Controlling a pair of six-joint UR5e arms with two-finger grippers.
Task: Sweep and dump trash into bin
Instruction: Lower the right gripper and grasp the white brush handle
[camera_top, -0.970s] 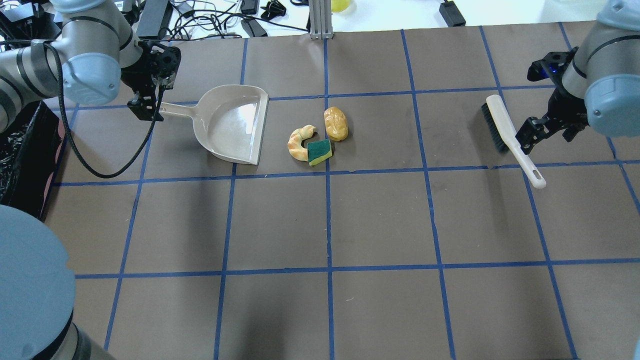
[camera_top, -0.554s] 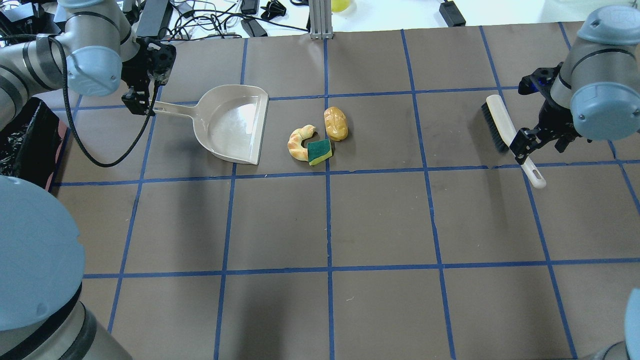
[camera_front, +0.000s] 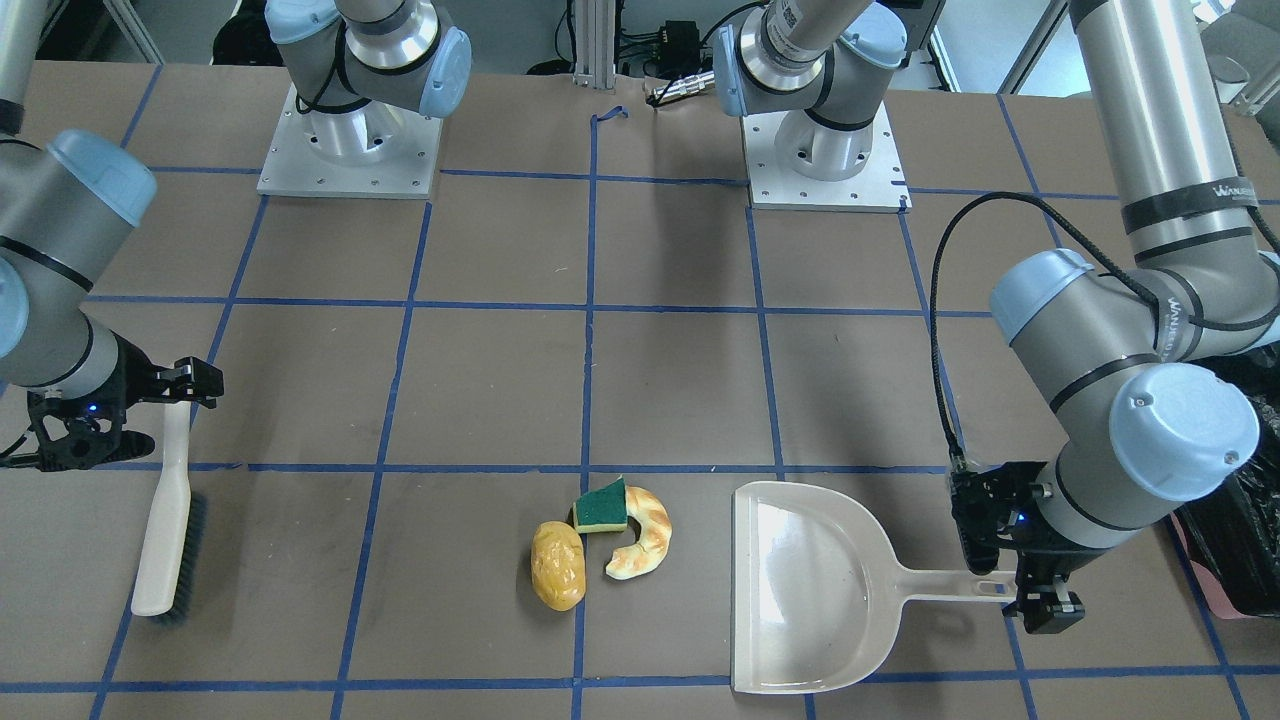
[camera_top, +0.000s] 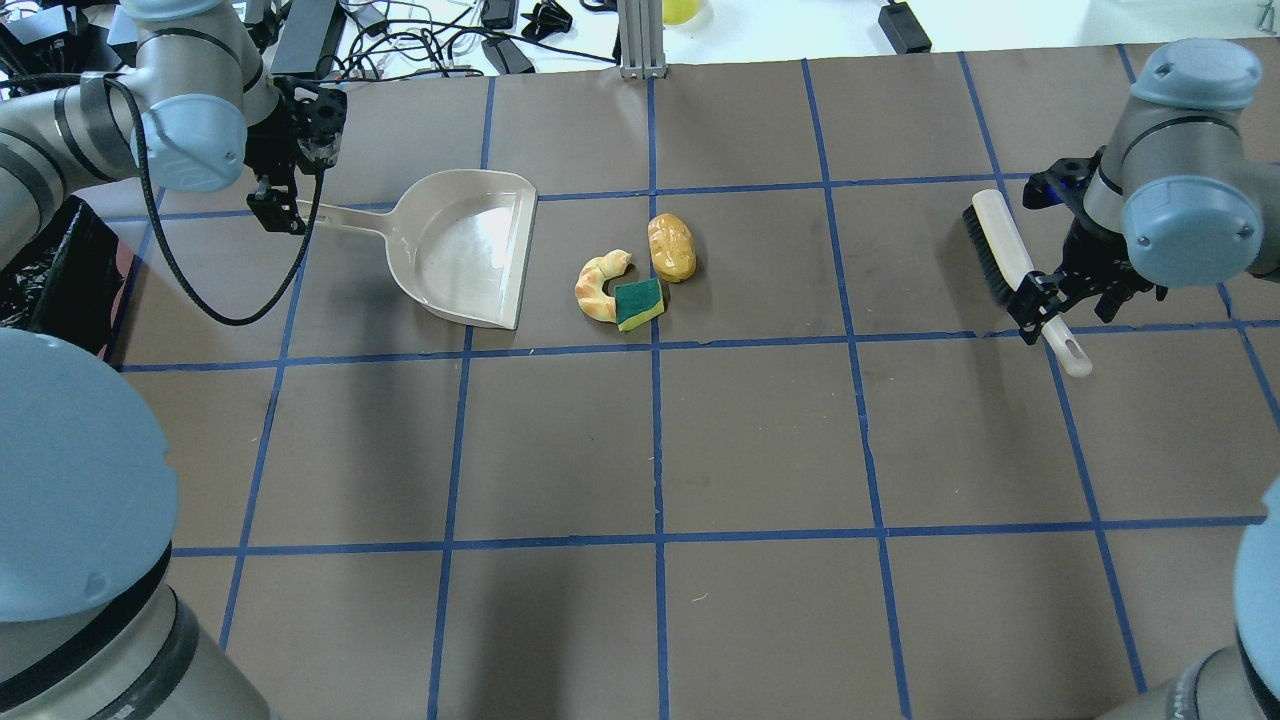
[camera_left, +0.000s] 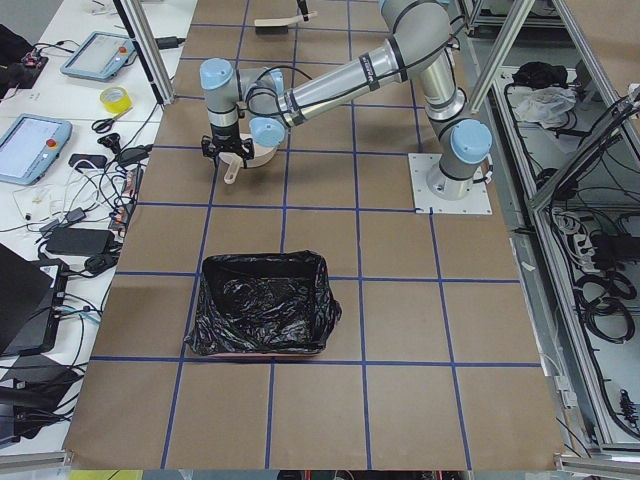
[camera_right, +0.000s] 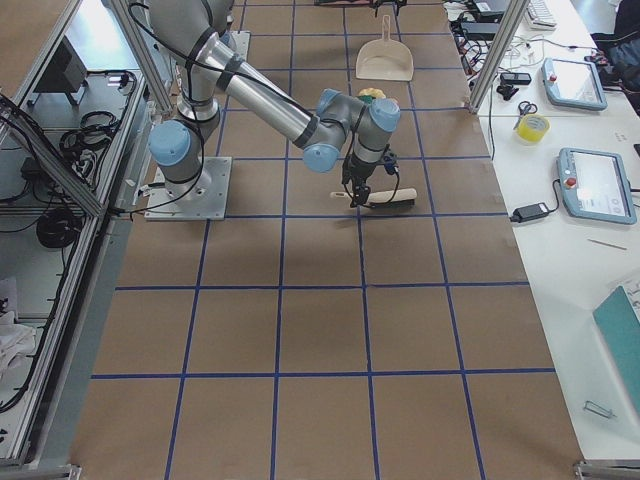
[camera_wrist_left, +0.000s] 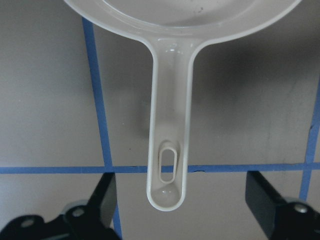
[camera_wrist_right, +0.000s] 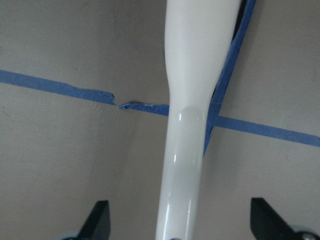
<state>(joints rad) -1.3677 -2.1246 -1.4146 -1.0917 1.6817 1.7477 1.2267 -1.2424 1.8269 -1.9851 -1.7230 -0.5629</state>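
Left wrist view: the left fingers stand spread wide and released, one on each side of the handle tip of the beige plastic dustpan, touching nothing. The pan lies flat on the brown desk with its blue tape grid.
Right wrist view: same story here. The right fingers are released, wide apart on either side of the white handle of the black-bristled hand brush.
Overhead view: the trash sits clustered mid-desk. There's the golden-brown oval bread roll, just beside it the curved tan-white croissant piece, and the green-and-yellow sponge wedge tucked against the croissant's curve. The dustpan's open mouth faces them, near. The brush lies well apart on the right. The pink-sided bin with its crinkled black bag sits at the left edge, beyond the dustpan's handle.
Front-facing view: mirrored. The left arm hangs over the dustpan handle on this view's right, the right arm over the brush on its left.
Exterior left view: the bin is nearest, top open; the near arm reaches down beyond it.
Exterior right view: the near arm bends over the brush; its fingers are too small to read.
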